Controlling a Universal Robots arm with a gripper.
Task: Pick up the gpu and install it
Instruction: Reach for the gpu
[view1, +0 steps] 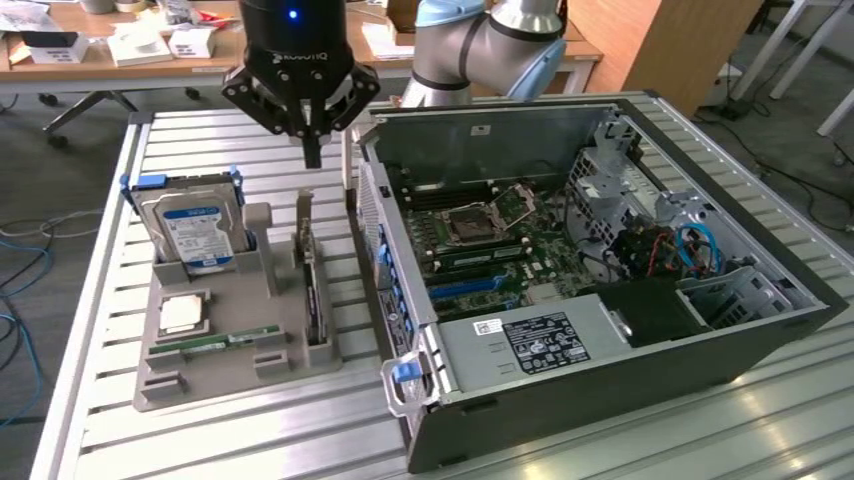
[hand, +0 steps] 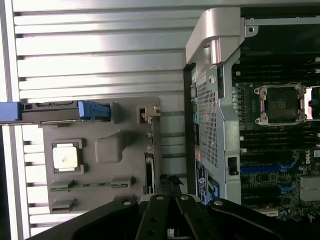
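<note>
The gpu (view1: 307, 262) stands on edge in a slot of the grey parts holder (view1: 287, 355), a thin dark card beside the computer case. In the wrist view the gpu (hand: 149, 167) appears as a narrow dark strip along the holder's edge. My gripper (view1: 312, 150) hangs above the card's far end with its fingers pressed together and nothing between them. It is clear of the card. In the wrist view the gripper (hand: 169, 189) points down over the card's line.
The open computer case (view1: 747, 330) lies at the exterior view's right, with its motherboard (view1: 487, 240) and blue slots (view1: 470, 285) exposed. The holder also carries a hard drive (view1: 194, 230), a CPU (view1: 180, 312) and a green RAM stick (view1: 214, 341). A desk with clutter stands behind.
</note>
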